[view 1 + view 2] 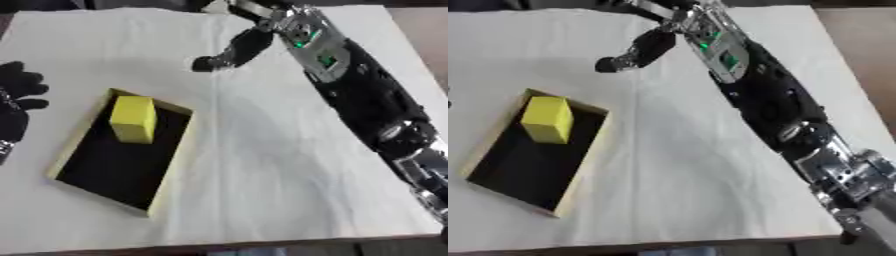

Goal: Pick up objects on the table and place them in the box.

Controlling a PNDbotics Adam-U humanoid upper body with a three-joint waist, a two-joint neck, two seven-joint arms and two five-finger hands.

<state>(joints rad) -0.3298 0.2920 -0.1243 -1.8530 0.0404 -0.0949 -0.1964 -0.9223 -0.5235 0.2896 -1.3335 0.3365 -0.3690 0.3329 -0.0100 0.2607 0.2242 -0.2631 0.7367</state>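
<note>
A shallow box with a black inside and a tan rim lies at the left of the white-covered table. A yellow block rests inside it, at its far end. My right arm reaches from the lower right across the table to the far middle. There my right hand hangs above the cloth, beyond and to the right of the box, with its fingers stretched down-left and nothing in them. My left hand is held above the table at the left edge beside the box, fingers pointing right and relaxed.
A white cloth covers the whole table, with a fold line running down its middle. The front edge of the table runs along the bottom. Brown floor shows past the right edge.
</note>
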